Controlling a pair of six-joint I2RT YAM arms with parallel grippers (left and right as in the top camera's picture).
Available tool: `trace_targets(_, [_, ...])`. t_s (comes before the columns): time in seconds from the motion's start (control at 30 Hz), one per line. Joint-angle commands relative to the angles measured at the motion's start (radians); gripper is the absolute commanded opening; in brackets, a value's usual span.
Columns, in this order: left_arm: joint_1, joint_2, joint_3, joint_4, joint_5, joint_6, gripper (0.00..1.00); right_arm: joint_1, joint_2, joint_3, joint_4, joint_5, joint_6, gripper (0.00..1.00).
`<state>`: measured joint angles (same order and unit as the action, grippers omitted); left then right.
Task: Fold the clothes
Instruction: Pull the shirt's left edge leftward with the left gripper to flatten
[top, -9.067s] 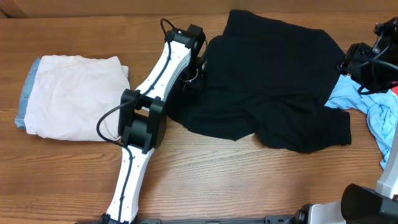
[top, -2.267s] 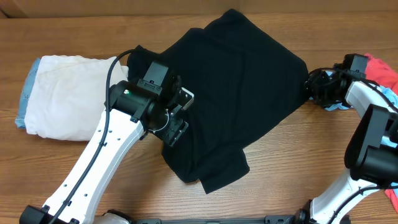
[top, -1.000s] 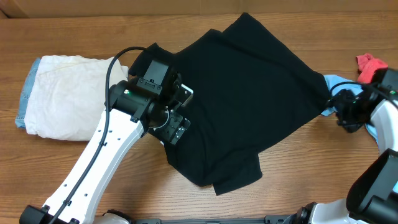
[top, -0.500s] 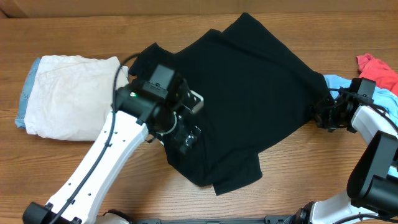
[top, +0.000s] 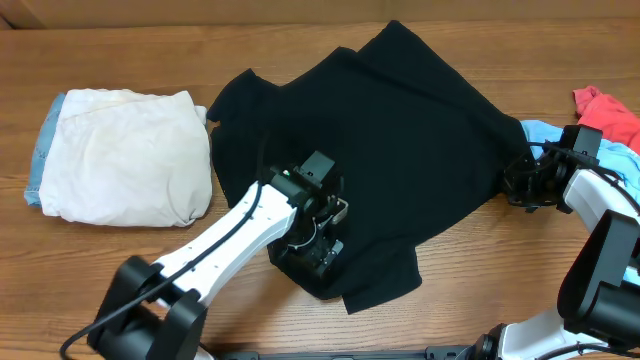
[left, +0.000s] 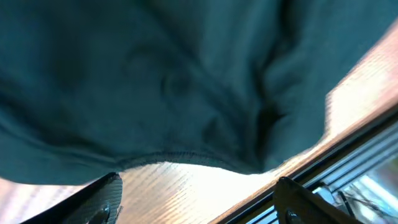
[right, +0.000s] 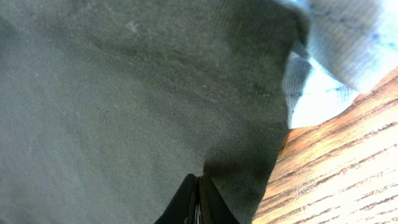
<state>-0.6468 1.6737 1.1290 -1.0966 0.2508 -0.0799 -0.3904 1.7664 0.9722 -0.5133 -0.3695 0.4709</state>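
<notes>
A large black T-shirt lies spread and rumpled across the middle of the table. My left gripper hovers over its front-left hem. In the left wrist view that gripper is open, its fingers wide apart over bare wood just below the hem, with nothing between them. My right gripper is at the shirt's right corner. In the right wrist view it is shut, pinching the black fabric near its edge.
A folded cream garment lies at the left, with a light blue piece under it. At the right, a light blue garment touches the shirt's corner and a red one lies beyond. The table's front edge runs close to the left gripper.
My left arm moved from the shirt's upper-left part down to its front hem. My right gripper came in to the shirt's right corner and shut there. The shirt shifted and changed shape.
</notes>
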Motion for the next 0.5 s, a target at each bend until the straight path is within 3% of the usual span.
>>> trace_targets(0.0, [-0.001,0.05,-0.071,0.037,0.008,-0.175,0.55,0.001,-0.039,0.005,0.008,-0.006,-0.008,0.04])
trace_targets(0.03, [0.0,0.061,-0.088,0.055,0.009,-0.208,0.46,0.0,-0.049,0.005,0.009,-0.006,-0.011,0.04])
trace_targets(0.07, [0.001,0.075,-0.108,0.083,0.009,-0.244,0.29,0.0,-0.065,0.005,0.01,-0.006,-0.029,0.04])
trace_targets(0.13, [0.005,0.09,-0.134,0.121,0.008,-0.29,0.06,0.0,-0.09,0.005,0.008,-0.006,-0.047,0.04])
trace_targets(0.33, [0.069,0.138,-0.209,0.168,-0.073,-0.504,0.04,0.0,-0.192,0.005,-0.024,-0.006,-0.059,0.04])
trace_targets(0.47, [0.126,0.137,-0.254,0.181,-0.095,-0.558,0.04,0.0,-0.207,0.005,-0.043,-0.006,-0.059,0.04])
